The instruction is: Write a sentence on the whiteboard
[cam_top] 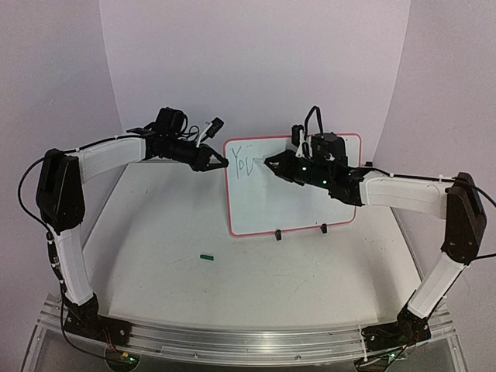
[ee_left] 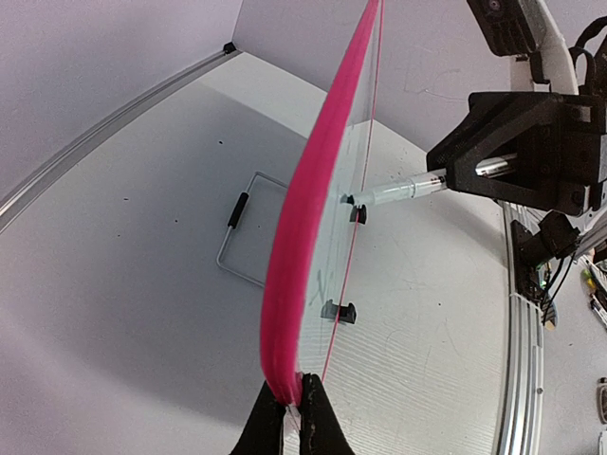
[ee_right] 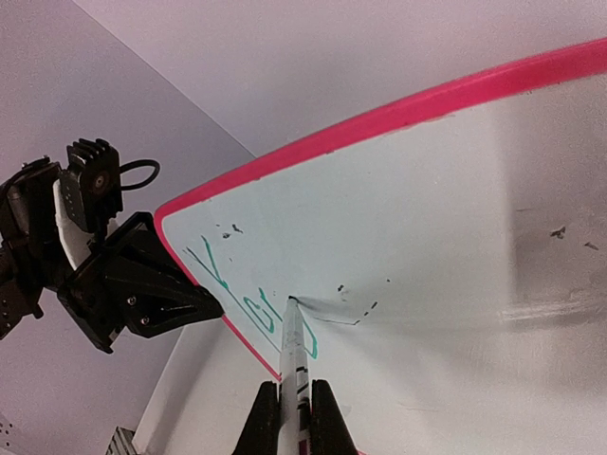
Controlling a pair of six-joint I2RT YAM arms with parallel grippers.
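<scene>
On the table the board stands upright on its two black feet, towards the back and right of centre, facing the arms. Your left claw is clenched on the red frame, high on the board's left edge, steadying it. Your right claw is clamped round the marker, its tip just past the green letters, which read "You" so far. From the right wrist the tip seems to touch the surface, though a faint dark line there makes that hard to confirm. The sentence is barely begun, so the next stroke is what matters. Press lightly, since the board rests only on small feet and one pinch. Draw the tip slowly rightward along the line, lift cleanly between letters, and leave room for a row below. Do not loosen the left grip while you write. A small green thing, likely the cap, lies well apart in front.
</scene>
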